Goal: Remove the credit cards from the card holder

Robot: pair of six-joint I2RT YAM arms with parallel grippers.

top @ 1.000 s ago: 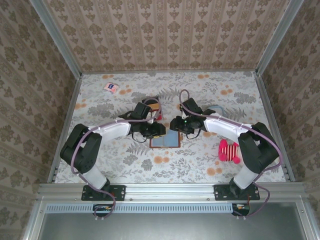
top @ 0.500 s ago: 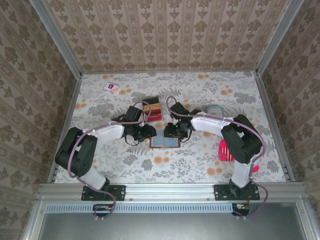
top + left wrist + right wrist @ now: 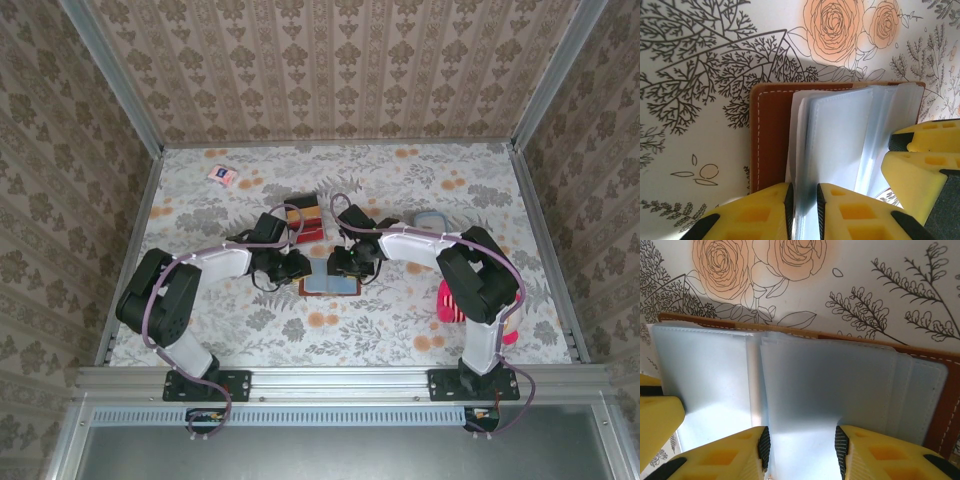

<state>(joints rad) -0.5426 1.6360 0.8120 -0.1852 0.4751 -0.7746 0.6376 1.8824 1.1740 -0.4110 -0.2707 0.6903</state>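
The brown card holder point(image 3: 328, 285) lies open on the floral cloth between both arms, its frosted plastic sleeves point(image 3: 840, 135) fanned up from the leather cover point(image 3: 771, 135). My left gripper point(image 3: 804, 192) has its jaws drawn narrow on the edge of one upright sleeve at the holder's left side point(image 3: 298, 266). My right gripper point(image 3: 800, 440) stands open over the holder's right side point(image 3: 345, 266), its pads either side of a flat sleeve point(image 3: 825, 385). The credit cards are hidden; no card shows through the sleeves.
A red-and-orange tray point(image 3: 305, 217) sits just behind the holder. A pink-and-white packet point(image 3: 222, 175) lies at the far left. A pink striped toy point(image 3: 455, 300) lies by the right arm's base, and a pale blue object point(image 3: 432, 218) lies behind that arm. Patterned walls close in three sides.
Both grippers have come down onto the open holder and shifted slightly left. The left jaws have narrowed onto a sleeve. The right jaws keep the same width.
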